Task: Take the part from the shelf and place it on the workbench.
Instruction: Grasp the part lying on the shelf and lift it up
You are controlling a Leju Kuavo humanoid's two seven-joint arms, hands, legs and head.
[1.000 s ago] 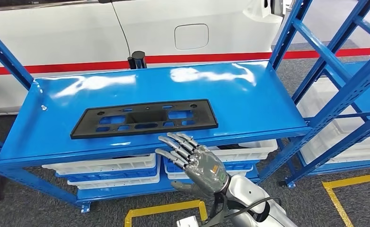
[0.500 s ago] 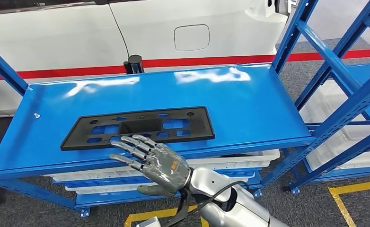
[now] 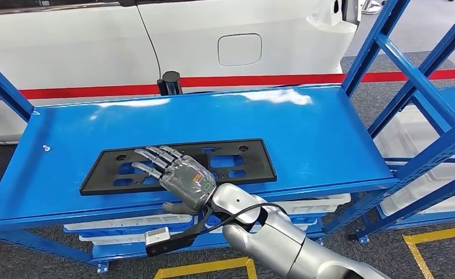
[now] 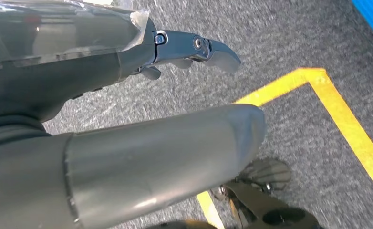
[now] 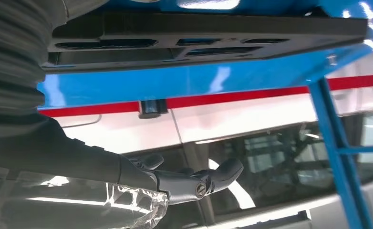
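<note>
Head view shows the right robot hand [image 3: 178, 177] now over the black part [image 3: 237, 163], fingers spread wide, holding nothing; a second ago it was short of it. The part lies flat on the blue shelf [image 3: 324, 133], so grasping comes next.
</note>
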